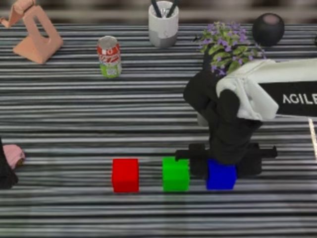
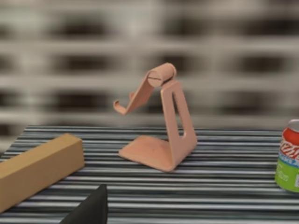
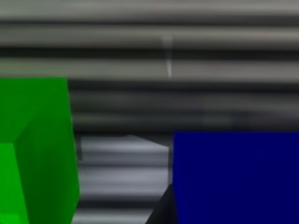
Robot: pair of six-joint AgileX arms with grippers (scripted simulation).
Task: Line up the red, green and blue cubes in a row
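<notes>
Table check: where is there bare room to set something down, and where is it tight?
Open: the middle stretch between the soda can and the red cube, and the near strip in front of the cubes. Tight: the right gripper over the blue cube beside the green cube, and the back edge around the pen cup and plant.

Cubes pretty much in a row near the front edge

You've got red cube [image 1: 125, 174], green cube [image 1: 176, 173], blue cube [image 1: 221, 176] left to right; right gripper [image 1: 225, 159] sits over the blue one
</notes>
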